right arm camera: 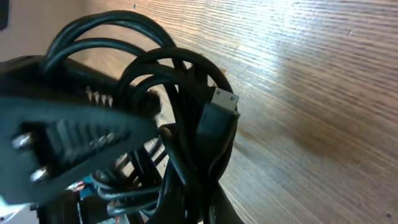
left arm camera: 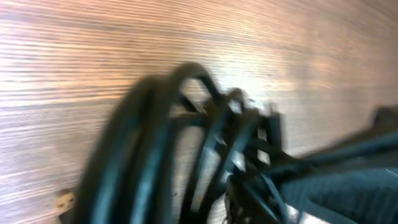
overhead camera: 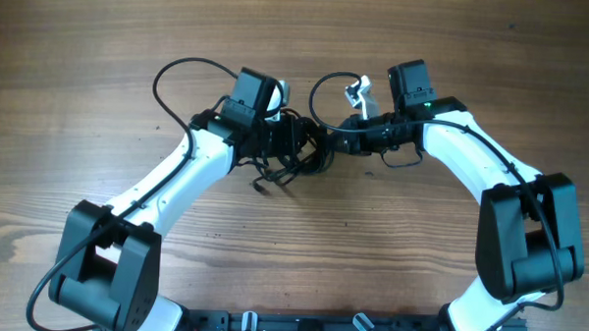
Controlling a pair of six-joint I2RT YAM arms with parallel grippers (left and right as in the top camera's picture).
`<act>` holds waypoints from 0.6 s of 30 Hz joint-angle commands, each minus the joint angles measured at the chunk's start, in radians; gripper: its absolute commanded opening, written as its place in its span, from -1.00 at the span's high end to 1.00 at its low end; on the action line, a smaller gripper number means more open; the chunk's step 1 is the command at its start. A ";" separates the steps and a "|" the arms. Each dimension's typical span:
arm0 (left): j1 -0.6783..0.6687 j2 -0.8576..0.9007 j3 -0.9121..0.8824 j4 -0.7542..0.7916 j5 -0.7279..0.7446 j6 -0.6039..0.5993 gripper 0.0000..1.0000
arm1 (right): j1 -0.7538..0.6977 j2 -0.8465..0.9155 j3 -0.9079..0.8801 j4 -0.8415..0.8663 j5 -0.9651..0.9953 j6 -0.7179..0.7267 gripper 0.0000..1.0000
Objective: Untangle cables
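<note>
A tangle of black cables (overhead camera: 293,156) is held up above the middle of the wooden table, and both arms meet over it. My left gripper (overhead camera: 279,141) is at the tangle's left side and my right gripper (overhead camera: 343,138) at its right side; only the right one seems shut on cable strands. The left wrist view is blurred and filled with black cable loops (left arm camera: 155,143); its jaws are hidden. In the right wrist view the bundle (right arm camera: 180,155) rises from my jaws, with a black plug with a silver tip (right arm camera: 219,115) on top. The left gripper's body (right arm camera: 68,143) shows behind it.
A loose cable end (overhead camera: 260,186) trails toward the front of the tangle. A small tan connector tip (left arm camera: 64,201) hangs with the bundle in the left wrist view. Each arm's own thin cable loops above its wrist (overhead camera: 185,68). Bare wooden tabletop (overhead camera: 100,100) surrounds the tangle.
</note>
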 commanded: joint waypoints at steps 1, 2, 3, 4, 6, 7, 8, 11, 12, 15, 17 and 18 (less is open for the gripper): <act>-0.017 0.004 -0.057 0.009 -0.135 -0.119 0.46 | 0.026 -0.140 0.010 -0.003 -0.139 0.008 0.92; -0.017 0.004 -0.070 0.021 -0.134 -0.138 0.48 | 0.026 -0.168 0.010 -0.003 -0.141 0.017 0.91; -0.018 0.004 -0.081 0.036 -0.134 -0.159 0.49 | 0.030 -0.203 0.010 -0.002 -0.141 0.030 0.91; -0.020 0.004 -0.092 0.054 -0.134 -0.181 0.51 | 0.035 -0.233 0.010 -0.002 -0.148 0.041 0.91; -0.029 0.004 -0.117 0.109 -0.134 -0.204 0.54 | 0.062 -0.281 0.010 -0.003 -0.185 0.058 0.91; -0.031 0.006 -0.117 0.115 -0.134 -0.213 0.60 | 0.085 -0.297 0.010 -0.008 -0.183 0.068 0.91; -0.034 0.006 -0.117 0.125 -0.134 -0.230 0.66 | 0.127 -0.314 0.010 -0.023 -0.156 0.083 0.91; -0.031 0.006 -0.117 0.094 -0.201 -0.248 0.92 | 0.163 -0.326 0.010 -0.084 -0.018 0.133 0.91; -0.024 0.006 -0.117 0.025 -0.332 -0.377 0.92 | 0.154 -0.330 0.010 -0.121 0.053 0.164 0.91; 0.006 0.006 -0.117 -0.084 -0.483 -0.517 0.92 | 0.114 -0.351 0.010 -0.196 0.211 0.218 0.91; 0.030 0.005 -0.117 -0.084 -0.463 -0.459 0.92 | 0.060 -0.368 0.010 -0.267 0.461 0.299 0.91; 0.048 0.004 -0.117 -0.084 -0.442 -0.436 0.92 | 0.033 -0.372 0.010 -0.294 0.569 0.327 0.91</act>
